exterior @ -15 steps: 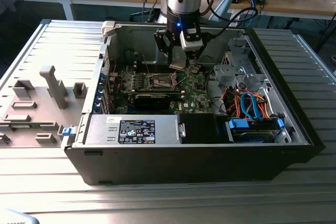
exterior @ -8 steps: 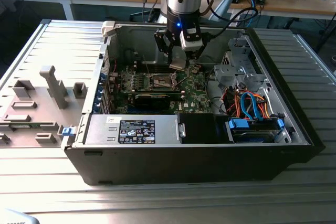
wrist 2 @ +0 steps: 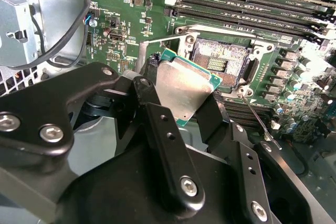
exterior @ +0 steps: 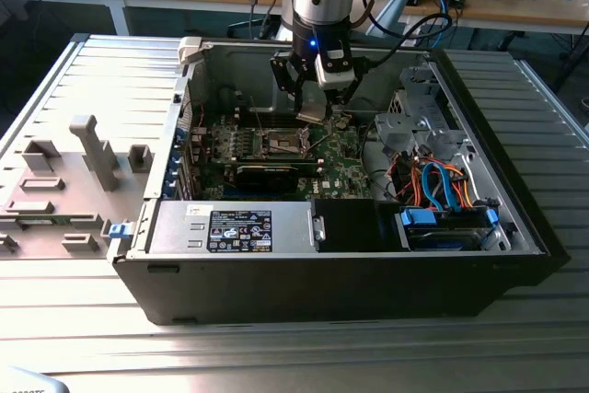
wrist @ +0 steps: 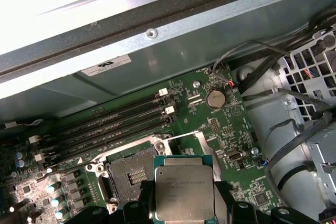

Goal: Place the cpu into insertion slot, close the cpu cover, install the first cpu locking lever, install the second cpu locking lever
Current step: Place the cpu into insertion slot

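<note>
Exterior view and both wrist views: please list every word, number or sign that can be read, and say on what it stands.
No text can be quoted with certainty.
Label on the grey box, exterior view: black and white print, too small to read.
White sticker on the case wall, first wrist view: blurred, not readable.
cpu, first wrist view: faint lines of print, not readable.
Circuit board: white marks, too small to read.

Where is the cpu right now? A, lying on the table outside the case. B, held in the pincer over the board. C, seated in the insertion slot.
B: the pincer grips the cpu above the board, and the insertion slot lies uncovered.
</note>
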